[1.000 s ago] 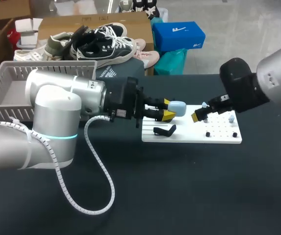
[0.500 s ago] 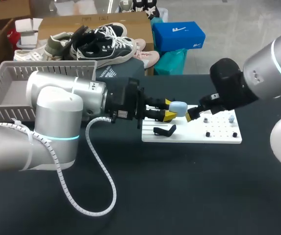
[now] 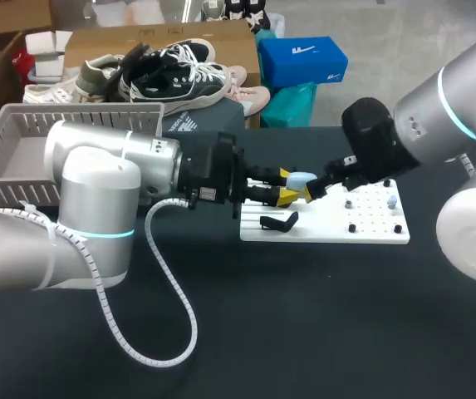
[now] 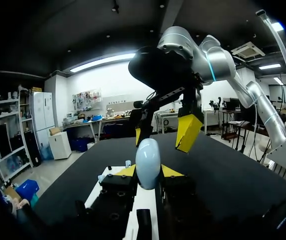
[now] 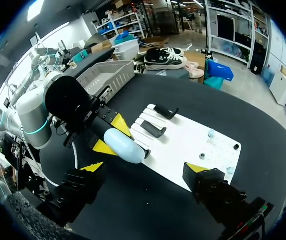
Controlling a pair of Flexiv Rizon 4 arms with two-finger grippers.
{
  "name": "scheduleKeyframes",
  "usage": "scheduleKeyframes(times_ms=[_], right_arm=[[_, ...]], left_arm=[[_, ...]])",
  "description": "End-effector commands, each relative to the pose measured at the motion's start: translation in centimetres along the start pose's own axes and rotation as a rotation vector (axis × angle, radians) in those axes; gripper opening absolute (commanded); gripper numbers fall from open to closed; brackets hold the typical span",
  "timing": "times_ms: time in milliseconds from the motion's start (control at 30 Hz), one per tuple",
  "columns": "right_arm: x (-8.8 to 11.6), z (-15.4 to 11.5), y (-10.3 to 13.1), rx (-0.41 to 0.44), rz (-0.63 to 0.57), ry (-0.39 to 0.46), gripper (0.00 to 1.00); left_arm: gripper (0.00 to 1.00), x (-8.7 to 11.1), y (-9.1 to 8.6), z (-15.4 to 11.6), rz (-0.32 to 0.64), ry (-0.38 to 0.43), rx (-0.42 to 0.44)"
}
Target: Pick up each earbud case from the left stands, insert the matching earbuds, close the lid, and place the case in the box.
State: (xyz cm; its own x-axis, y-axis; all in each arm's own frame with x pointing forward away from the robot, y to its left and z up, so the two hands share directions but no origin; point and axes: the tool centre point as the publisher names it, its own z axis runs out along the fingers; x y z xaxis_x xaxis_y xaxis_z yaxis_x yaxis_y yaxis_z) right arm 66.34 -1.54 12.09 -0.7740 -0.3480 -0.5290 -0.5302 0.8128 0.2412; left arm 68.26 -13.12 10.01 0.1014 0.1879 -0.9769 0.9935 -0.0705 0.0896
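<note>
At frame centre, over the dark counter (image 3: 304,332), a pale blue case (image 3: 301,180) is pinched by the left fingers (image 3: 284,197); the right fingers (image 3: 311,191) are spread beside it, near 1 white board (image 3: 370,230).

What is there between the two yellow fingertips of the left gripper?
The pale blue earbud case, held from both sides by the left gripper; the left wrist view shows it best.

"Left arm?"
"The left arm (image 3: 96,179) stretches level from the worktop's left edge, its gripper (image 3: 286,187) pinching the earbud case (image 3: 301,179)."
"Right?"
"The right arm (image 3: 437,125) faces it, gripper (image 3: 316,188) spread, tips just beside the left's."
</note>
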Motion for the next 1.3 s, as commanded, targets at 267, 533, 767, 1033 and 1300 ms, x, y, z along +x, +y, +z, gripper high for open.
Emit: scheduleKeyframes(times_ms=[267,533,767,1033,1300], right_arm=[[-0.61,0.68,-0.09,0.013,0.009,-0.001,1.0],[-0.59,0.94,-0.28,0.019,0.014,0.006,1.0],[-0.72,1.1,-0.44,0.037,0.014,0.005,1.0],[-0.84,1.19,-0.69,0.032,0.024,0.007,1.0],[-1.12,0.91,-0.61,0.041,0.022,0.002,1.0]], left_arm=[[0.0,0.03,-0.11,0.06,0.001,-0.001,-0.005],[0.0,0.03,-0.11,0.06,0.001,-0.001,-0.005],[0.0,0.03,-0.11,0.06,0.001,-0.001,-0.005],[0.0,0.03,-0.11,0.06,0.001,-0.001,-0.005],[0.0,0.03,-0.11,0.06,0.001,-0.001,-0.005]])
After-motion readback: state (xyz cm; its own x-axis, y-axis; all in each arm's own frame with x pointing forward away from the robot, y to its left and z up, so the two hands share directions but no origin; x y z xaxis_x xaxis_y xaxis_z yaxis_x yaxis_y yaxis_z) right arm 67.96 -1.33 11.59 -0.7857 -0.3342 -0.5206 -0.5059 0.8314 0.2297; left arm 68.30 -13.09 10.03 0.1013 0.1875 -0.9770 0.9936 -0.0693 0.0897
